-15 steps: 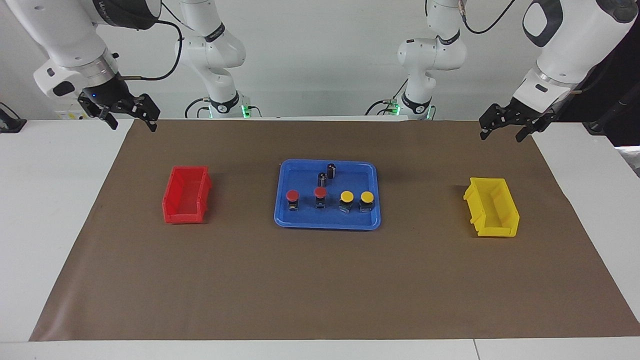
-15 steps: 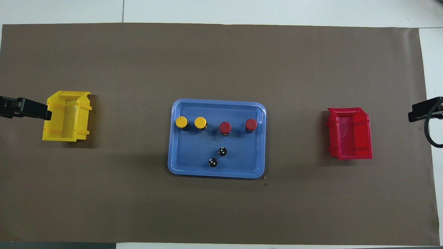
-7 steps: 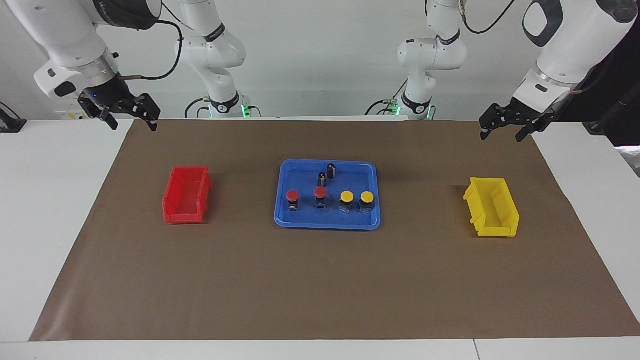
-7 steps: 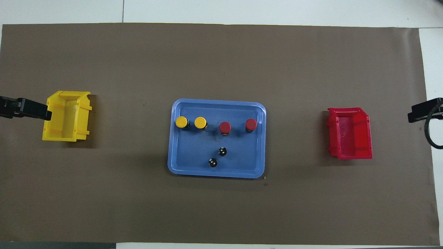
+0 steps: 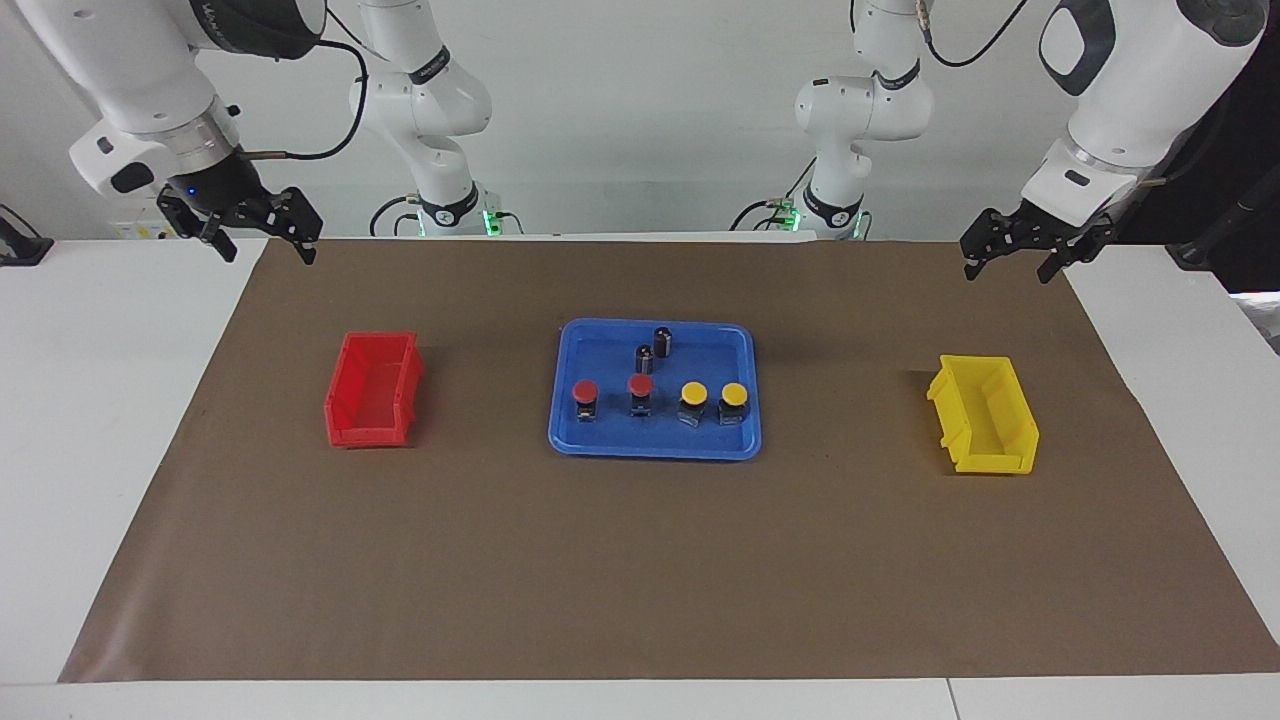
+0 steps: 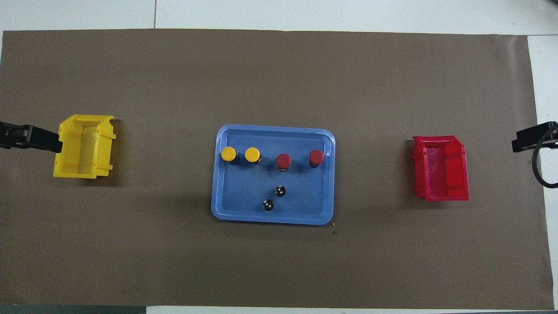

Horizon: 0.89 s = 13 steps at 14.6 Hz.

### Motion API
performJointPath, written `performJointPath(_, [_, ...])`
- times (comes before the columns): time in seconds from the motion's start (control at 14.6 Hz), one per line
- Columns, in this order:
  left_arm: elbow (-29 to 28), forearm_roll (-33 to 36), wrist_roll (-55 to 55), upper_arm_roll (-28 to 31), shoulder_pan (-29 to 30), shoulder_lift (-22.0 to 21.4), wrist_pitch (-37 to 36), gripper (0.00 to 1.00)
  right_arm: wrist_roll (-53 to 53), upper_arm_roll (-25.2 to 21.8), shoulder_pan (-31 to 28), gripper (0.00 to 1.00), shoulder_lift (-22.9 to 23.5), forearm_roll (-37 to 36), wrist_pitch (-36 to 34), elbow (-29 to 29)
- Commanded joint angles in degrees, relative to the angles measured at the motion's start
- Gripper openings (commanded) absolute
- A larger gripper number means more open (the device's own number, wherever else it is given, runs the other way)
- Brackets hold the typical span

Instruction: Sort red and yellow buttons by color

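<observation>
Two red buttons and two yellow buttons stand upright in a row in the blue tray. In the overhead view the red ones are toward the right arm's end and the yellow ones toward the left arm's end. My right gripper hangs open and empty over the middle of the mat's edge at its own end. My left gripper hangs open and empty over the middle of the mat's edge at its end. Both are far from the tray.
Two dark capless cylinders stand in the tray nearer to the robots than the buttons. A red bin sits toward the right arm's end and a yellow bin toward the left arm's end. A brown mat covers the table.
Both grippers have shifted only very slightly in place. The buttons, tray and bins have not moved.
</observation>
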Motion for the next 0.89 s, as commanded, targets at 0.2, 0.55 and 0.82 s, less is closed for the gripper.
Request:
performJointPath(0.2, [0.43, 1.5, 1.16, 0.41, 0.51, -0.31, -1.89, 1.0, 4.62, 5.65, -0.15, 1.0, 5.86, 0.44, -3.12, 9.72])
performJointPath(0.55, [0.52, 1.41, 0.46, 0.5, 0.51, -0.22, -1.46, 1.0, 22.89, 20.06, 0.28, 1.0, 12.28, 0.09, 2.21, 12.81])
performJointPath(0.82, [0.61, 1.41, 0.28, 0.41, 0.25, -0.22, -1.81, 1.0, 38.0, 20.87, 11.26, 1.0, 17.74, -4.47, 17.84, 4.94])
